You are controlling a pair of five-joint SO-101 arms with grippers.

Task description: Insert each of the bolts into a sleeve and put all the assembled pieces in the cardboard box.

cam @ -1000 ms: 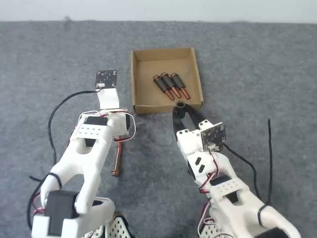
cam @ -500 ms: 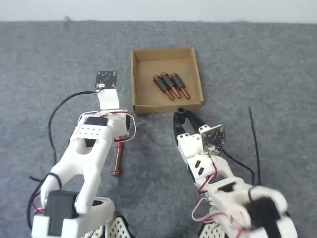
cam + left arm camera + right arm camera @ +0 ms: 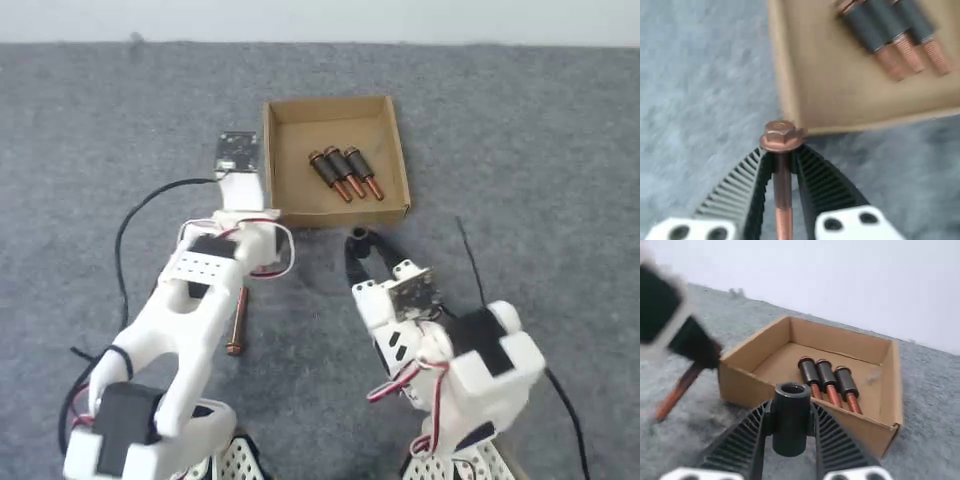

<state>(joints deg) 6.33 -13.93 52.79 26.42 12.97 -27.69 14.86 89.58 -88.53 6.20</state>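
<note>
While both arms stood over the grey-carpeted tabletop (image 3: 530,150), I saw the left gripper (image 3: 781,154) clamped on a copper hex-head bolt (image 3: 781,136). The head poked out past the tips and the shaft ran back between the ribbed fingers (image 3: 747,185). That head sat just off the near-left corner of the cardboard box (image 3: 335,102) (whether it actually touched the card, I could not tell).

The right gripper (image 3: 791,409) was closed around a black sleeve (image 3: 791,427), pinching it from both sides with the open bore facing up. From the high view it hung just short of the box's near wall, close to it but apart.

The box itself lay toward the tabletop's far edge, about midway along it. Inside, three assembled pieces (image 3: 346,174) lay side by side on the floor of the box, pressed against one another on a slant, their copper ends pointing toward the near-right corner.
</note>
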